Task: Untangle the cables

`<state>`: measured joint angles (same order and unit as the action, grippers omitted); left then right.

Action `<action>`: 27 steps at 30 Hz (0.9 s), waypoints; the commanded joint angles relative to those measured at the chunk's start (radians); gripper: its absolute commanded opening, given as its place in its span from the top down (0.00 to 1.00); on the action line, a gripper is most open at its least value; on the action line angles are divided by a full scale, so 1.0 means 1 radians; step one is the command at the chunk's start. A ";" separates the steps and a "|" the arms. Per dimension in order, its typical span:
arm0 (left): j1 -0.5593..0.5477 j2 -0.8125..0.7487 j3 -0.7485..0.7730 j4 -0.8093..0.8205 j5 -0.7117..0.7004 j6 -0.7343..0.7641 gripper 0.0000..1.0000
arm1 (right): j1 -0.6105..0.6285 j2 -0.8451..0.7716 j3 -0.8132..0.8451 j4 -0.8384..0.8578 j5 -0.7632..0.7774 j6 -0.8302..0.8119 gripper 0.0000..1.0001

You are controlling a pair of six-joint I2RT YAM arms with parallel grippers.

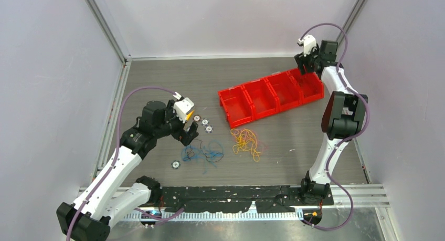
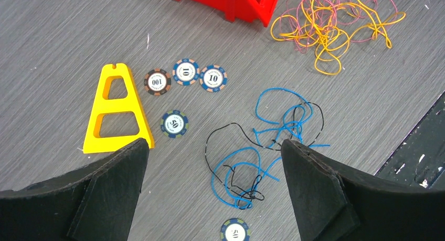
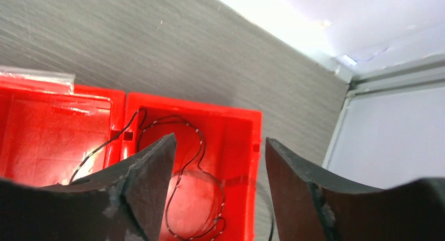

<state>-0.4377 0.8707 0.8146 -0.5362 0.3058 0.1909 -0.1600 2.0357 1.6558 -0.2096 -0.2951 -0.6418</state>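
left gripper poised over the blue-and-black tangle, right gripper moving above the end bin

black fingers (image 2: 105, 194) of the left gripper (image 2: 213, 146) fill the bottom of the left wrist view, spread wide with nothing between them. the blue-and-black cables (image 2: 252, 162) lie on the grey table (image 2: 63, 36) in the gap between the jaws, nearer the finger at 3 o'clock. the knot's long axis runs from 1 o'clock to 7 o'clock, oblique to the 9-to-3 line on which the jaws would close. in the top view this tangle sits at 5 o'clock from the left gripper and close to it, so the left arm is judged much the nearer of the two.

the yellow-orange cables (image 2: 328, 25), threaded with reddish strands, form a separate heap at 1 o'clock in the wrist view, apart from the blue knot. poker chips (image 2: 186, 72) and a yellow a-shaped piece (image 2: 118, 109) lie at 10 to 11 o'clock, clear of the wires.

the right gripper (image 3: 219, 144) hangs at 1 o'clock of the table over the end compartment of the red bin (image 3: 252, 115), its jaws apart and empty. one black cable (image 3: 201, 146) lies coiled in that compartment, one end draped over the divider towards 9 o'clock.
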 commanded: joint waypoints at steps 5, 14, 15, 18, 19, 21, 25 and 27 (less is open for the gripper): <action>0.004 0.005 0.043 -0.010 0.000 -0.004 0.01 | -0.014 -0.041 0.254 -0.165 -0.054 0.069 0.20; 0.005 -0.011 0.042 -0.037 0.016 -0.012 0.01 | -0.017 -0.010 0.412 -0.601 -0.139 0.059 0.25; 0.005 -0.011 0.043 -0.041 0.018 -0.014 0.01 | -0.018 -0.008 0.418 -0.620 -0.115 0.065 0.26; 0.005 -0.012 0.047 -0.056 0.022 -0.016 0.01 | -0.061 -0.011 0.418 -0.699 -0.086 0.083 0.26; 0.005 -0.015 0.047 -0.060 0.022 -0.018 0.01 | -0.075 -0.013 0.414 -0.716 -0.087 0.094 0.26; 0.006 -0.020 0.040 -0.063 0.022 -0.021 0.01 | -0.124 -0.024 0.391 -0.749 -0.096 0.122 0.25; 0.016 0.013 0.028 -0.095 0.016 0.010 0.01 | -0.196 -0.072 0.332 -0.784 -0.160 0.151 0.25; 0.033 0.085 0.043 -0.144 0.023 0.033 0.01 | -0.192 -0.115 0.284 -0.791 -0.200 0.164 0.25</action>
<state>-0.4305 0.8803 0.8173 -0.6098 0.3077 0.1913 -0.3317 2.0373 2.0010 -0.9283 -0.4213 -0.5262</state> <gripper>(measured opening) 0.992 0.747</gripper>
